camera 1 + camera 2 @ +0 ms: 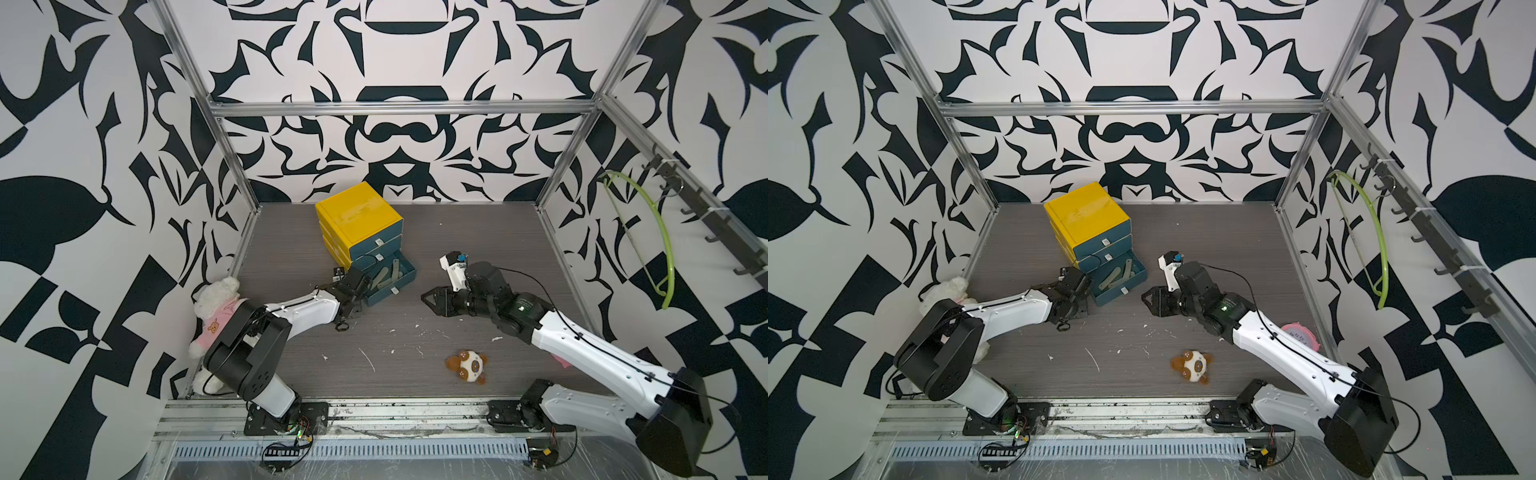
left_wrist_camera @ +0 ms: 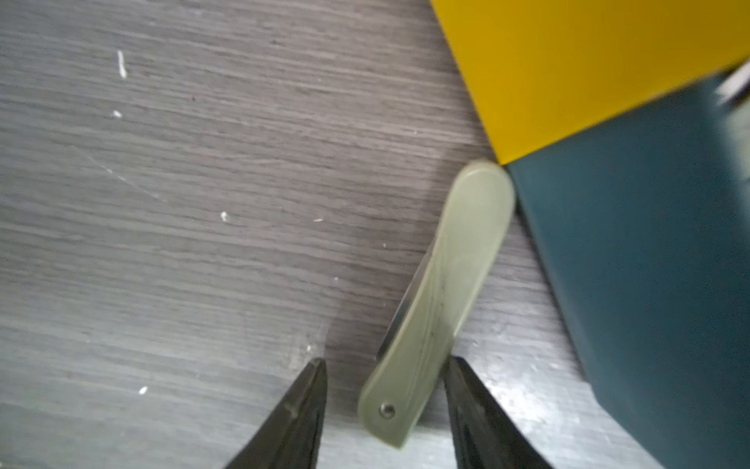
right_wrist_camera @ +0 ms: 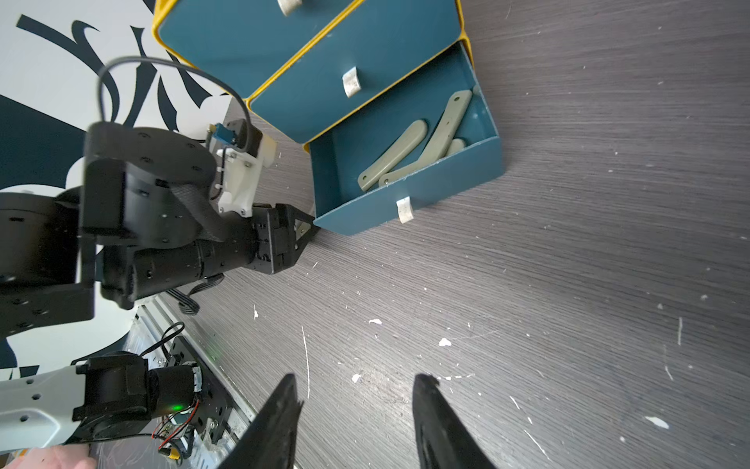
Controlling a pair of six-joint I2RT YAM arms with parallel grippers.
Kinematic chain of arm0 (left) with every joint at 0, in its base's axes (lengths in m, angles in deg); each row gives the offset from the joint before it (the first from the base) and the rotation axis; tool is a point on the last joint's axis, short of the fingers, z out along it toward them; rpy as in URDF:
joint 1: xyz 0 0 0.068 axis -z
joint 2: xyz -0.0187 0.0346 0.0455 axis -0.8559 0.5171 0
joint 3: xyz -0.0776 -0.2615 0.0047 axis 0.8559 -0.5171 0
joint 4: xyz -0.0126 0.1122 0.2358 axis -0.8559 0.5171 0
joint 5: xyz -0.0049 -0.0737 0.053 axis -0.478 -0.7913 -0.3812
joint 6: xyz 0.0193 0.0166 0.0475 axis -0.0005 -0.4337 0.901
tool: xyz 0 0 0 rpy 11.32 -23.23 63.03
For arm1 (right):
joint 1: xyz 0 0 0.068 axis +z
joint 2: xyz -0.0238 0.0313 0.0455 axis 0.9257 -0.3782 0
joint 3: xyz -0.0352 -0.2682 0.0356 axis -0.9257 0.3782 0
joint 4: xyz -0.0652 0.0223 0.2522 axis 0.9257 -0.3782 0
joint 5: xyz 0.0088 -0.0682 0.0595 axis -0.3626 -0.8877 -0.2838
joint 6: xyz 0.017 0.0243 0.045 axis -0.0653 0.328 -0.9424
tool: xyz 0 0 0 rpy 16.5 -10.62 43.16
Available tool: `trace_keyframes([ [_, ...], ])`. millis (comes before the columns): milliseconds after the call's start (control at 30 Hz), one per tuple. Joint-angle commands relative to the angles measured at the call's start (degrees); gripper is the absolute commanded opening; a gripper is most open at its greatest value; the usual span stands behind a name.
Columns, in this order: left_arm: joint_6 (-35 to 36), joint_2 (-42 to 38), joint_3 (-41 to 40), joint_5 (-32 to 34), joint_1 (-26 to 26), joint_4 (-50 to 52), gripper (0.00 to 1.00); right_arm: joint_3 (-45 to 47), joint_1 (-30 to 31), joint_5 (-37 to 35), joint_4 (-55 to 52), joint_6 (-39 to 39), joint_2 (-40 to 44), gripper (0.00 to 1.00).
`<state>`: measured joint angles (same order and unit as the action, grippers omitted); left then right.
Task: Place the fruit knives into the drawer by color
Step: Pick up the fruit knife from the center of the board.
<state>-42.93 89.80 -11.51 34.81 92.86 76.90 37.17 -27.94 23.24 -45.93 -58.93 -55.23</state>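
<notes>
Left gripper [image 2: 387,360]: jaws parted astride the pivot end of an olive knife [image 2: 442,292]; one finger touching, not yet clamped.
Olive knife: laid flat on the table [image 2: 162,203], tip just at the cabinet [image 2: 568,73] corner, beside the bottom drawer [image 3: 446,182].
Bottom drawer: pulled out, judged open to receive olive pieces; other olive knives [image 3: 391,160] seen inside.
Right gripper [image 3: 357,377]: parted, empty, held clear.

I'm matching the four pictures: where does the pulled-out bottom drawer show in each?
Top view: bottom drawer, mid-table, pulled out.
Top view: bottom drawer, mid-table likewise.
Left wrist: its teal wall beside an olive knife.
Right wrist: open, olive knives inside.
Shared landmark: yellow cabinet.
</notes>
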Motion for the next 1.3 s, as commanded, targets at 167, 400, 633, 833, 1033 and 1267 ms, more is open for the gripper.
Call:
trace_keyframes([
  [167, -1.3, 4.6, 2.2, -0.6, -0.7, 3.4, 0.39, -2.6, -0.1, -0.8, 0.5, 0.0, 1.8, 0.47],
  [400, -1.9, 3.9, 2.1, -0.6, -0.8, 3.6, 0.28, -3.0, -0.1, -1.6, 0.0, 0.0, 2.2, 0.47],
  [633, -3.2, -2.6, -0.2, 0.2, -0.6, 5.9, 0.21, -3.5, -0.1, -1.7, -0.2, 0.0, 1.8, 0.47],
  [833, -4.3, -15.8, -1.0, 2.7, 1.1, 12.3, 0.2, -3.1, -0.1, -2.1, 0.2, -0.1, 1.8, 0.47],
  [1033, -4.9, -25.2, 5.4, 9.0, 8.6, 19.1, 0.2, -2.4, -0.1, -2.7, 1.1, -0.8, 2.0, 0.47],
  [1267, 1.8, -11.2, 20.1, 18.8, 20.0, 19.2, 0.21, -1.5, -0.1, -3.7, 0.3, -1.3, 2.7, 0.47],
])
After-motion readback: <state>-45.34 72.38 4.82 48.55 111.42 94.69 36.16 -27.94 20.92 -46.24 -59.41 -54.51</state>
